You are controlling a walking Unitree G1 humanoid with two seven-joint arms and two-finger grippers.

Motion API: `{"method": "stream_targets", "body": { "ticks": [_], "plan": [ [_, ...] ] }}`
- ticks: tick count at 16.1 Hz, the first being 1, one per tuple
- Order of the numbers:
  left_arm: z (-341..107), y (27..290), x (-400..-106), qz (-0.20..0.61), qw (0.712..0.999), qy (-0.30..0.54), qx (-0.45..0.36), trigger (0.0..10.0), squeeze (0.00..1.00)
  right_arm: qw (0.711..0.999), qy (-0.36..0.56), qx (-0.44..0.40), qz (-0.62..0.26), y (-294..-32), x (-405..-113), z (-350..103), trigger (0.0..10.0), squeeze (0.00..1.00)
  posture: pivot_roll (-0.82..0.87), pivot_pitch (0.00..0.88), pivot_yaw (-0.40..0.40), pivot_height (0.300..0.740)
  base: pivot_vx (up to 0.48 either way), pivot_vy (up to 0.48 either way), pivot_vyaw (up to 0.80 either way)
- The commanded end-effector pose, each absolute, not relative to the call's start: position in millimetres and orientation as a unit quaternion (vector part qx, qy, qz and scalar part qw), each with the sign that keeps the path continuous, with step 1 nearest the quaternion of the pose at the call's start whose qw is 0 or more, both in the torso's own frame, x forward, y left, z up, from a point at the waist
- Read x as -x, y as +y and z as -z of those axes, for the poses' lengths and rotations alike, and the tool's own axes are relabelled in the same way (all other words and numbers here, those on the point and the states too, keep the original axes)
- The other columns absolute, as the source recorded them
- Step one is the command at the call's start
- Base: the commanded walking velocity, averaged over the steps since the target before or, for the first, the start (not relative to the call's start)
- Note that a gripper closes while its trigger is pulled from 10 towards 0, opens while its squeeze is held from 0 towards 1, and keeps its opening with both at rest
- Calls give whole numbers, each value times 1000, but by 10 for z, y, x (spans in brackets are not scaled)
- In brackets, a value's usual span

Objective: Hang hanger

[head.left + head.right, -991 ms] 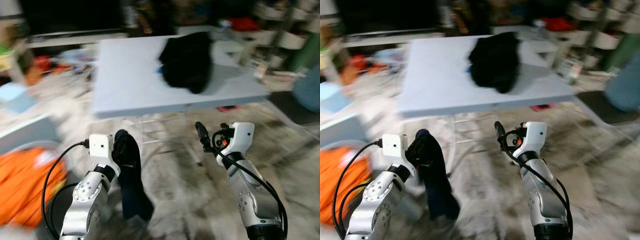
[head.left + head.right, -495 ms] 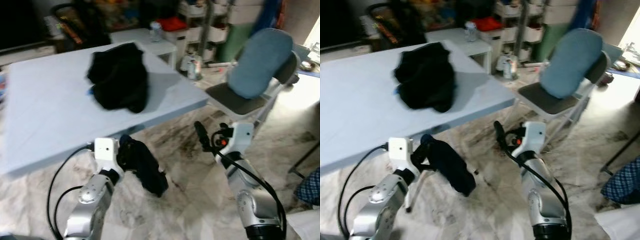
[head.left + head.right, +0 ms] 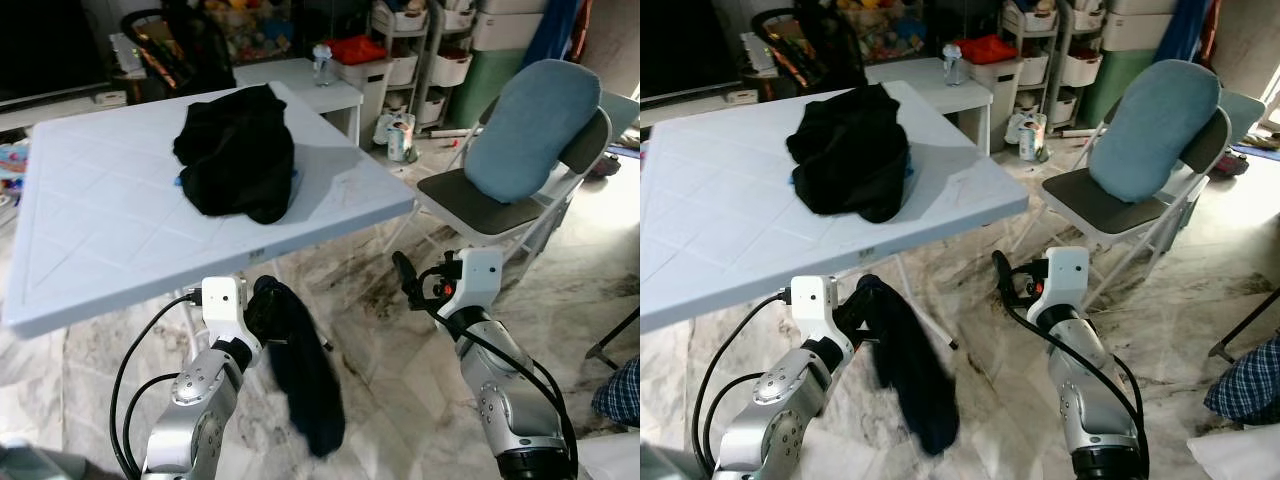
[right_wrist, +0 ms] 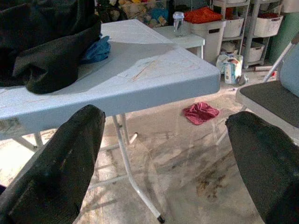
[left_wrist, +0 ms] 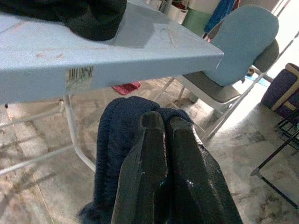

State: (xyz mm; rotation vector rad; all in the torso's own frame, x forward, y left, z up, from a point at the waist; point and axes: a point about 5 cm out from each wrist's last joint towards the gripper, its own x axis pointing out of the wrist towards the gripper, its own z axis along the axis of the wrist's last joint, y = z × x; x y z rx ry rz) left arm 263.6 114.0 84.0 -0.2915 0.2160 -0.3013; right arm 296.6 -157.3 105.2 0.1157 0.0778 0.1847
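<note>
Below the near edge of the pale blue folding table (image 3: pixel 120 250), in the left eye view, a dark navy garment (image 3: pixel 305 385) is held by the left gripper (image 3: pixel 262 310) and hangs toward the marble floor (image 3: pixel 390 370); the right gripper (image 3: pixel 405 275) is raised to the right, and no hanger can be made out. In the right eye view, a black clothes pile (image 3: pixel 850 150) lies on the far part of the table, and a grey folding chair (image 3: pixel 1120 215) stands to the right. In the left wrist view, the fingers (image 5: pixel 149 163) are seen pressed together on the garment. In the right wrist view, the fingers (image 4: pixel 60 168) are spread wide with nothing between them.
</note>
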Motion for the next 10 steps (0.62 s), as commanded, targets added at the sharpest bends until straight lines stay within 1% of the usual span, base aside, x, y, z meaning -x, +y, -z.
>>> {"method": "stream_targets", "body": {
  "ticks": [1,6,10],
  "plan": [
    [-915,1101,-2650,159,972,94,144,10000,0,993,46,-67,-88,-1586,-2980,-1036,10000,0,-73,0,-23,740,0,262,0],
    [-910,1106,-2659,158,972,97,145,10000,0,995,39,-56,-75,-1615,-2988,-1055,10000,0,-77,0,-24,740,0,281,0],
    [-908,1104,-2655,158,972,98,144,10000,0,995,38,-55,-71,-1641,-2989,-1057,10000,0,-80,0,-25,740,0,354,0]
  ]
}}
